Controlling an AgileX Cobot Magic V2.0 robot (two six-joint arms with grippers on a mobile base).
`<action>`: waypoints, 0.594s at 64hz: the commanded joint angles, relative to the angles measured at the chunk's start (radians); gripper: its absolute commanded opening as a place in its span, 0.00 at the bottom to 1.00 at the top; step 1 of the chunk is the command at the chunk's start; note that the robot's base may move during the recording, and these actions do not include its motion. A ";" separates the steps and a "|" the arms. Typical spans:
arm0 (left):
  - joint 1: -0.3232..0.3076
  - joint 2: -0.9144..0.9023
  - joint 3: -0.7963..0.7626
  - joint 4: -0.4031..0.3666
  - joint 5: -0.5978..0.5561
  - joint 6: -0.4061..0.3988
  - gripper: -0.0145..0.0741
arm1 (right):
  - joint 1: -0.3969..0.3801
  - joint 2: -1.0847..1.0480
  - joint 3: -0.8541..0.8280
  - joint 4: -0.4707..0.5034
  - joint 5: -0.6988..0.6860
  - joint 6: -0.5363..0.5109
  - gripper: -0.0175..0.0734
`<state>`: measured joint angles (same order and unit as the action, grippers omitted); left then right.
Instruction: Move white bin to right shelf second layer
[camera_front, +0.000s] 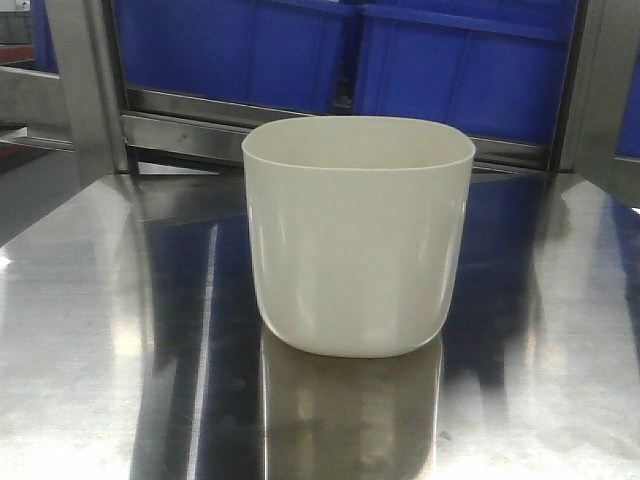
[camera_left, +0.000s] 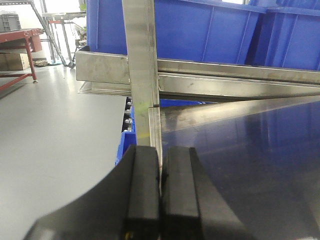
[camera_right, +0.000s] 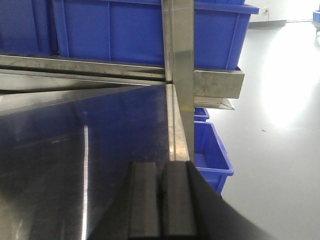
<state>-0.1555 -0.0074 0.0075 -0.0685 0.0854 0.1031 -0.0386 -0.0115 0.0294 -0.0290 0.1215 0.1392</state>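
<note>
The white bin (camera_front: 355, 235) stands upright in the middle of the shiny steel tabletop (camera_front: 100, 330) in the front view, empty as far as its rim shows. Neither gripper appears in that view. My left gripper (camera_left: 161, 150) is shut and empty, at the table's left edge by a steel upright (camera_left: 142, 75). My right gripper (camera_right: 160, 165) is shut and empty, at the table's right edge by another steel upright (camera_right: 181, 75). The bin shows in neither wrist view. The roller-lined shelf level is partly in view in the left wrist view.
Blue crates (camera_front: 330, 50) sit on a steel rack level (camera_front: 190, 125) just behind the bin. More blue crates (camera_right: 210, 150) stand on the floor right of the table. Open grey floor (camera_left: 55, 130) lies to the left, with a red bench (camera_left: 17, 37) far off.
</note>
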 joint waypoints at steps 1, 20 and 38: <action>-0.004 -0.014 0.037 -0.005 -0.085 -0.004 0.26 | -0.007 -0.019 -0.016 -0.008 -0.087 -0.007 0.25; -0.004 -0.014 0.037 -0.005 -0.085 -0.004 0.26 | -0.007 -0.019 -0.016 -0.008 -0.087 -0.007 0.25; -0.004 -0.014 0.037 -0.005 -0.085 -0.004 0.26 | -0.007 -0.019 -0.016 -0.008 -0.087 -0.007 0.25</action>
<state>-0.1555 -0.0074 0.0075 -0.0685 0.0854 0.1031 -0.0386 -0.0115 0.0294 -0.0290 0.1215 0.1392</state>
